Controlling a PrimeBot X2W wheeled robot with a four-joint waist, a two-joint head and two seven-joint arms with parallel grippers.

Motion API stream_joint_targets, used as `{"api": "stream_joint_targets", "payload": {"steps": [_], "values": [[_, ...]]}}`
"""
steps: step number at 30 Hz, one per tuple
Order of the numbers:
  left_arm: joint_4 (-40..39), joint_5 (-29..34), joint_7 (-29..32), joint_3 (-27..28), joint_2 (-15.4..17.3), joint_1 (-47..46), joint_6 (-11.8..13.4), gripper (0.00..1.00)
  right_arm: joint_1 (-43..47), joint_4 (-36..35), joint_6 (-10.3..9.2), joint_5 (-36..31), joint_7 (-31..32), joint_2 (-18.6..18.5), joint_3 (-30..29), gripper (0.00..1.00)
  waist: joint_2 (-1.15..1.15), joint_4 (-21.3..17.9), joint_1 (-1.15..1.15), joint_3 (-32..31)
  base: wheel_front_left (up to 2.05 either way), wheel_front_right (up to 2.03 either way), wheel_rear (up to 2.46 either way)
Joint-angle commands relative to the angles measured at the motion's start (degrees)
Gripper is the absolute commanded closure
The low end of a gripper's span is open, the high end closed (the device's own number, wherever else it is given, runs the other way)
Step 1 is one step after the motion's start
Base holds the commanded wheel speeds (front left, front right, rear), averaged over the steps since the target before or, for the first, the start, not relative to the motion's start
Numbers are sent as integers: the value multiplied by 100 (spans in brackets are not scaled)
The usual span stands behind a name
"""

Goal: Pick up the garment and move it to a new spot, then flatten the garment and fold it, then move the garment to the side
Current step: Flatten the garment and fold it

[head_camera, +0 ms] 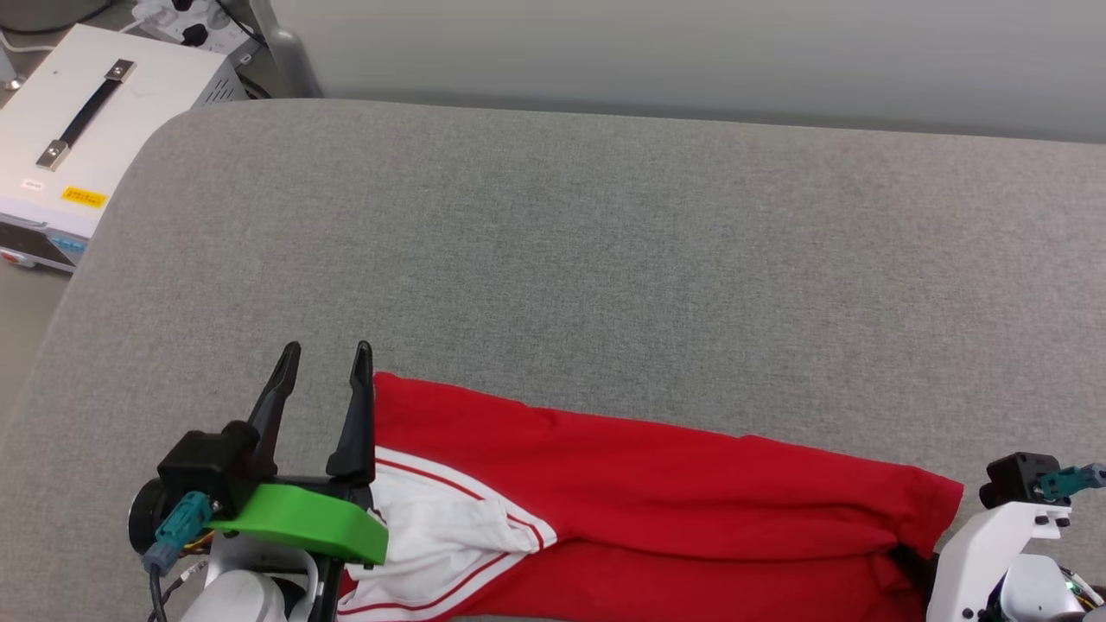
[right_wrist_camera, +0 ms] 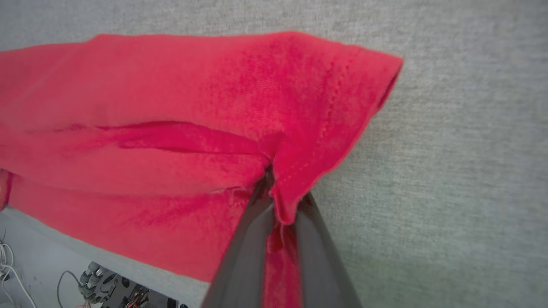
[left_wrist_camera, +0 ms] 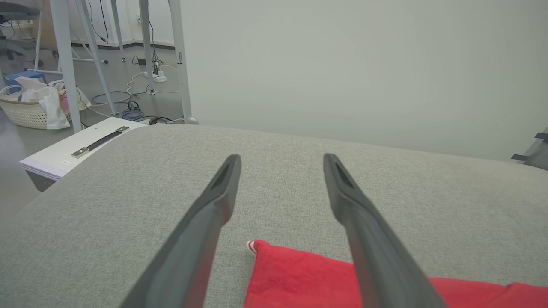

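Note:
The garment (head_camera: 657, 492) is a red jersey with a white sleeve and red-and-white striped trim, lying as a long folded band along the near edge of the grey table (head_camera: 553, 242). My left gripper (head_camera: 328, 350) stands open just above its left end, fingers pointing away, nothing between them; the left wrist view has the red corner (left_wrist_camera: 291, 273) showing through the gap between the fingers. At the jersey's right end, my right gripper (right_wrist_camera: 274, 188) is shut on a pinch of red hem cloth (right_wrist_camera: 299, 141). In the head view its fingers are partly hidden under the cloth.
A white case with a black handle (head_camera: 86, 130) stands off the table's far left corner. A pale wall runs behind the table. A laundry basket (left_wrist_camera: 30, 111), metal legs and cables are on the floor at the left. The table's far half is bare grey fabric.

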Motion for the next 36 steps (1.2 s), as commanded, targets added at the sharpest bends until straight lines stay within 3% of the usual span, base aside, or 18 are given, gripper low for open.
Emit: {"api": "stream_joint_targets", "payload": {"steps": [1, 10, 21, 29, 36], "values": [[45, 88, -32, 28, 4, 92, -28, 0, -21, 29, 2, 21, 14, -15, 26, 100, 0, -53, 0, -118, 0, 0, 0], [76, 156, -31, 66, 51, 259, 58, 0, -56, -50, 2, -14, 167, -338, -500, 100, 0, -223, 0, -417, 0, 0, 0], [38, 167, 44, 27, 114, 381, 145, 0, 58, 171, 2, -26, 386, -642, -1717, 100, 0, -371, 0, -601, 0, 0, 0], [41, 170, 79, -42, 111, 391, 163, 0, -207, 1, 2, 1924, 1771, 507, -2064, 100, 0, -359, 0, -675, 0, 0, 0], [-15, 192, 111, -77, 112, 296, 177, 0, -345, -228, 2, 3153, 2403, 919, -1681, 100, 0, -271, 0, -552, 0, 0, 0]]}}
